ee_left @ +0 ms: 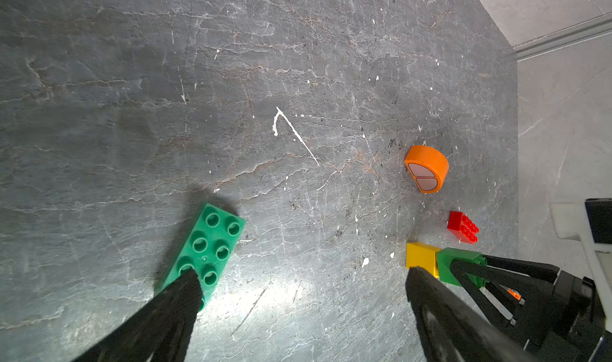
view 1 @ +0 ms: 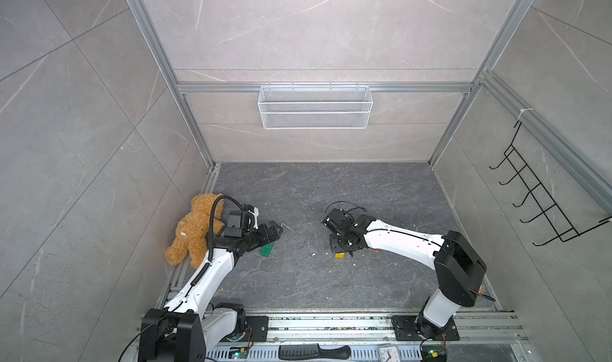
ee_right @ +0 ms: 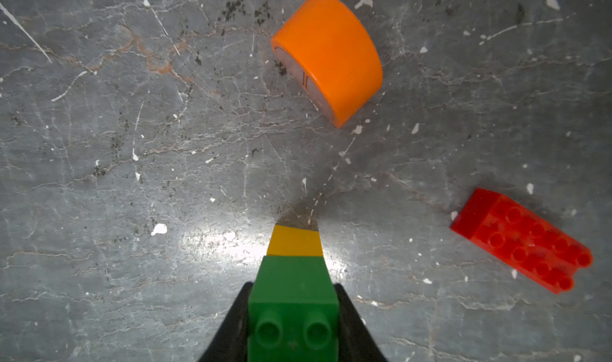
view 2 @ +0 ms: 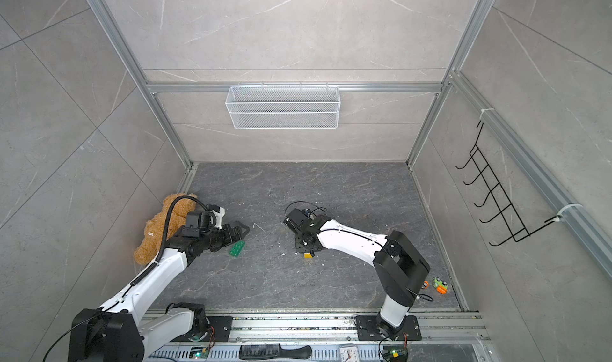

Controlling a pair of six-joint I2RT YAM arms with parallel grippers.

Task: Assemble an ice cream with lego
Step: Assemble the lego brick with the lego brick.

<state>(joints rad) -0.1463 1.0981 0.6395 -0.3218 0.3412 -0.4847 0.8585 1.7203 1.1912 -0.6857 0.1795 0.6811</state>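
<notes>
A wide green lego brick (ee_left: 202,254) lies flat, studs up, on the dark floor, seen in both top views (view 1: 267,248) (view 2: 237,248). My left gripper (ee_left: 303,276) hangs open above the floor, one fingertip (ee_left: 187,287) over that brick's end, nothing between the fingers. My right gripper (ee_right: 293,289) is shut on a narrow green brick (ee_right: 293,294) joined to a yellow brick (ee_right: 294,242), the yellow end (view 1: 339,255) pointing at the floor. The orange half-round piece (ee_right: 328,55) and the red brick (ee_right: 523,241) lie loose beyond it, also in the left wrist view (ee_left: 427,168) (ee_left: 463,227).
A tan teddy bear (view 1: 192,231) lies against the left wall behind my left arm. A tiny orange-and-green toy (view 2: 439,284) sits by the right wall. A wire basket (view 1: 314,107) and a black hook rack (view 1: 543,204) hang on the walls. A comb (view 1: 313,352) lies on the front rail.
</notes>
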